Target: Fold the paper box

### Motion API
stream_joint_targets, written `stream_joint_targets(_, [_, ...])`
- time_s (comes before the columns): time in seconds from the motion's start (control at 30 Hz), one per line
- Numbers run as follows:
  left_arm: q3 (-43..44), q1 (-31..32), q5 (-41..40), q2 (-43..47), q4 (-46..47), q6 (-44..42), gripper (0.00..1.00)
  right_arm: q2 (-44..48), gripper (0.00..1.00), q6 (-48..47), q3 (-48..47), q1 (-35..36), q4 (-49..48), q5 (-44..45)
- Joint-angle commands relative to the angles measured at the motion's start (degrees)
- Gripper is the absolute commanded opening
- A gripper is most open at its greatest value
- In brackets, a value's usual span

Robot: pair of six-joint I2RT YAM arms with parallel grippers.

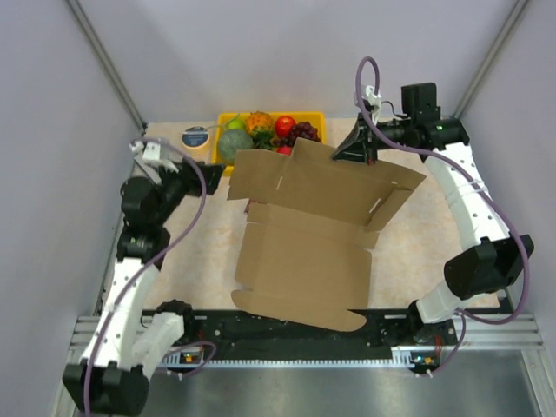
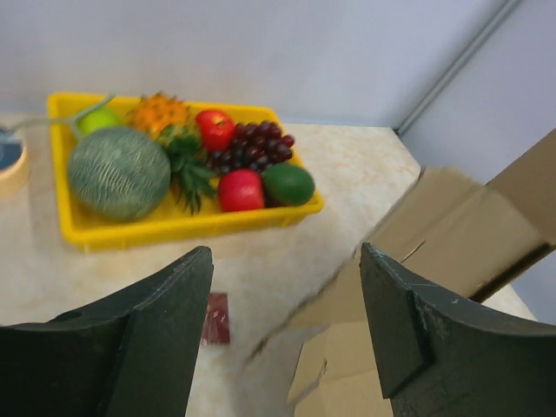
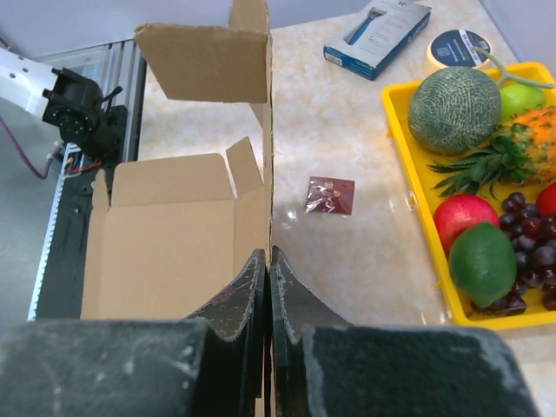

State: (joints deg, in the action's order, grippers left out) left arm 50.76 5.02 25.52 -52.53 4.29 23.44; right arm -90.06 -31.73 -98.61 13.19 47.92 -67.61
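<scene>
At the table's centre the paper box (image 1: 308,248) is barely begun. Its base and near flaps lie flat, running toward 6 o'clock, where the front flap overlaps the arms' mounting rail. Only the far panel, toward 12 o'clock, stands lifted and leaning. At 1 o'clock the right gripper (image 3: 269,261) has its fingers pressed together on the top edge of that raised panel. At 10 o'clock the left gripper (image 2: 285,287) is spread wide, holding nothing and apart from the cardboard. In my judgement nearly everything is left: no side wall is up, no end tab is tucked and the lid flap is unfolded. The yellow fruit tray (image 2: 174,230) sits just behind the box at 12 o'clock.
</scene>
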Motion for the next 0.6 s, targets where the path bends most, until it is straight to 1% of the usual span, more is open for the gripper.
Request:
stream_joint_targets(0.0, [-13.2,-0.5,-13.9,9.1,-2.5,6.7,0.71,0.6,0.0,0.2,-3.1,-0.5,-2.4,-3.9])
stream_joint_targets(0.03, [-14.5,-0.6,-14.0,9.1,-2.1,7.5,0.7,0.7,0.0,0.2,-3.1,-0.6,-2.5,-3.9])
stream_joint_targets(0.07, [-15.0,-0.6,-13.9,8.4,-4.1,8.5,0.67,1.0,0.0,0.3,-3.0,-0.6,-2.5,-3.8])
stream_joint_targets(0.1, [-15.3,-0.6,-12.5,5.6,-5.8,10.9,0.62,1.1,0.0,0.4,-3.0,-0.6,-2.7,-3.8])
stream_joint_targets(0.13, [-15.5,-0.6,-10.7,4.0,-6.0,11.7,0.61,1.0,0.0,0.6,-3.2,-0.6,-2.8,-3.7])
stream_joint_targets(0.17, [-16.0,-0.6,-8.7,2.5,-4.7,12.6,0.61,1.1,0.0,1.0,-3.3,-0.6,-3.0,-3.8])
stream_joint_targets(0.2, [-16.7,-0.6,-5.2,-0.1,-4.7,13.6,0.58,1.1,0.0,1.7,-3.3,-0.6,-3.4,-3.9])
stream_joint_targets(0.27, [-17.6,-0.6,-3.6,-2.0,-1.8,15.1,0.52,1.0,0.0,2.3,-3.3,-0.6,-3.8,-4.0])
stream_joint_targets(0.3, [-19.6,-0.6,-3.0,-3.0,2.2,16.9,0.47,1.2,0.0,2.5,-3.3,-0.7,-4.1,-4.1])
stream_joint_targets(0.37, [-22.0,-0.6,0.2,-3.9,7.6,18.4,0.47,1.5,0.0,2.7,-3.3,-0.6,-4.4,-4.3])
stream_joint_targets(0.4, [-24.5,-0.6,1.8,-5.8,15.4,20.7,0.47,1.5,0.0,3.1,-3.3,-0.7,-4.6,-4.4])
stream_joint_targets(0.43, [-25.4,-0.6,6.0,-7.2,18.7,21.9,0.47,1.5,0.0,3.2,-3.3,-0.7,-4.8,-4.2])
stream_joint_targets(0.47, [-25.9,-0.6,8.7,-9.0,22.0,23.6,0.45,1.5,0.0,3.3,-3.3,-0.6,-4.9,-4.2])
stream_joint_targets(0.5, [-25.8,-0.6,12.0,-12.2,24.6,24.1,0.42,1.6,0.0,3.3,-3.2,-0.6,-4.9,-4.2])
stream_joint_targets(0.57, [-26.0,-0.1,18.2,-14.7,31.9,26.0,0.35,1.6,0.0,3.4,-3.1,-0.6,-5.3,-4.2])
